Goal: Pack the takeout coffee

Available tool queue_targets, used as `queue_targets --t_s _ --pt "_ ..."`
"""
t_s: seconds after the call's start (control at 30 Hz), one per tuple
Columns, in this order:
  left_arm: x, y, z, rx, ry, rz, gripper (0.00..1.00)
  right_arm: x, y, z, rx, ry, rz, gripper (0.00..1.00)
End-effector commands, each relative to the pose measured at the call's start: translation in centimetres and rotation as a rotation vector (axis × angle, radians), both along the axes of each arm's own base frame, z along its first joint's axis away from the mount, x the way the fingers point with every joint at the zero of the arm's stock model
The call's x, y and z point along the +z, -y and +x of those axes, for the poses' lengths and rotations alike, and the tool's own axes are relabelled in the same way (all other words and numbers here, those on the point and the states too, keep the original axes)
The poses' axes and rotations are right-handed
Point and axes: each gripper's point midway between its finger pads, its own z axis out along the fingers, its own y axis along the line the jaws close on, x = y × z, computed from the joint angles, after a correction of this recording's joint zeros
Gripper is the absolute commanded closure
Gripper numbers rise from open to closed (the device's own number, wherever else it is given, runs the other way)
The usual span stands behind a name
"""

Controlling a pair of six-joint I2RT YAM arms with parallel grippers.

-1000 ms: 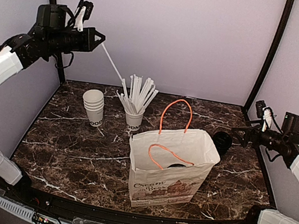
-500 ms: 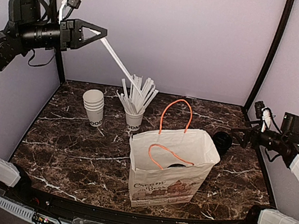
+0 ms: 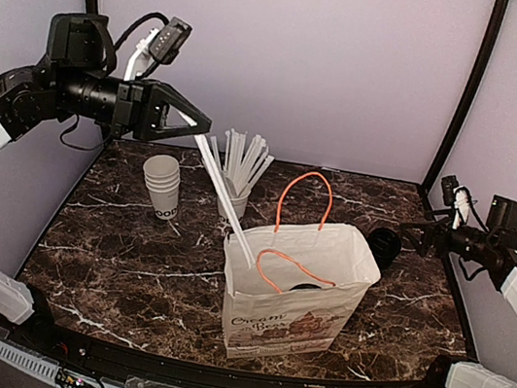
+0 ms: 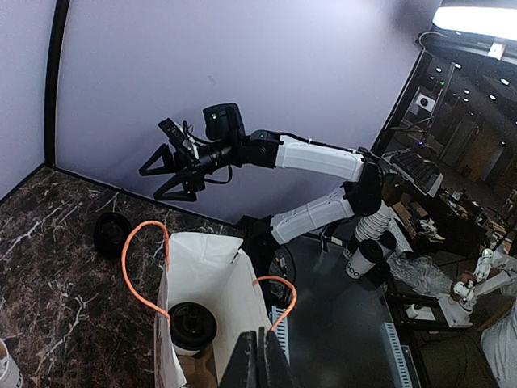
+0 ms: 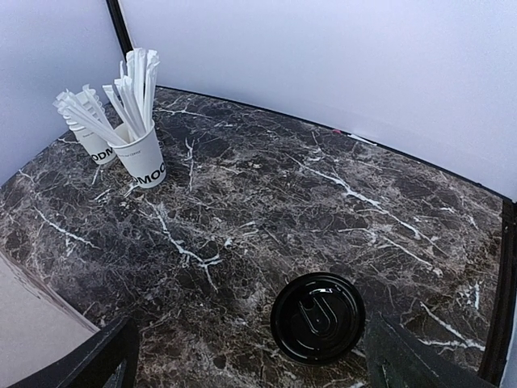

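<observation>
Inside the paper bag: the takeout coffee (image 4: 192, 323) stands upright on the bottom of the white bag (image 3: 287, 322). From above, only its black lid and a sliver of white wall show.
Bag: upright near the front middle of the table (image 3: 128, 272), mouth open, with the orange handles (image 3: 304, 196) arching over the opening.
Left gripper: the left gripper (image 3: 200, 129) is raised over the back left of the table. Its fingers are pinched together on a white wrapped straw (image 3: 228, 199) that slants down toward the bag's left rim. I cannot tell whether the tip is inside yet.
Right gripper: the right gripper (image 4: 152, 183) has its fingers spread wide and holds nothing. It hovers at the right side above a stack of black lids (image 5: 317, 317), which stands just beside the bag.
Other cups: the straw cup (image 3: 230, 211) and the stacked cups (image 3: 164, 184) sit behind and left of the bag, apart from it.
Feel of the coffee: probably light. The thin paper wall would dent under a hard squeeze, the lid is smooth and only pressed on, and any liquid inside would make tipping costly.
Where to hold: the wall just under the lid's rim looks best, with a gentle grip. Here the reach is only from straight above, between the handles.
Bag's handling: soft and easily pushed over, so it should be touched little.
</observation>
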Motion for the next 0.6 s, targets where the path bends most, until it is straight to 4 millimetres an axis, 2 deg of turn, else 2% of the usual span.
queue_targets --t_s 0.0,0.07,0.17,0.2,0.23,0.27,0.3,0.33,0.47,0.5,0.53,0.57 --pt "-3.2 2.0 0.8 0.009 -0.022 0.073 1.0 -0.1 0.0 0.0 0.011 0.018 0.001 0.01" --pt "-4.8 3.6 0.4 -0.013 -0.03 0.108 1.0 0.0 0.1 0.0 0.01 0.021 0.001 0.01" --pt "-8.0 6.2 1.3 -0.002 -0.052 0.185 0.99 0.1 0.1 -0.1 0.01 0.023 0.001 0.01" --pt "-8.5 7.0 0.8 -0.017 -0.053 0.199 0.86 0.1 0.1 -0.1 0.01 0.022 0.001 0.01" --pt "-9.8 7.8 1.4 -0.006 -0.058 0.23 0.78 0.1 0.1 -0.1 0.01 0.024 0.001 0.01" --pt "-10.0 8.3 1.0 -0.017 -0.052 0.242 0.62 0.1 0.1 -0.2 0.01 0.025 0.001 0.01" --pt "-10.7 8.8 1.3 -0.012 -0.04 0.262 0.52 0.2 0.0 -0.2 0.013 0.028 0.001 0.01" --pt "-10.3 9.0 1.2 -0.014 -0.027 0.263 0.41 0.2 0.0 -0.2 0.015 0.027 0.002 0.01" --pt "-7.9 7.5 2.9 0.11 0.133 0.249 0.28 0.8 0.0 -0.3 0.019 0.041 -0.009 0.01" --pt "-7.9 6.7 4.3 0.204 0.177 0.271 0.25 1.2 0.1 -0.2 0.019 0.045 -0.017 0.01" --pt "-7.0 5.8 4.8 0.252 0.231 0.263 0.19 1.6 0.2 0.0 0.012 0.045 -0.025 0.01" --pt "-7.1 4.6 6.6 0.362 0.264 0.293 0.14 2.4 0.4 0.4 0.002 0.047 -0.035 0.01"
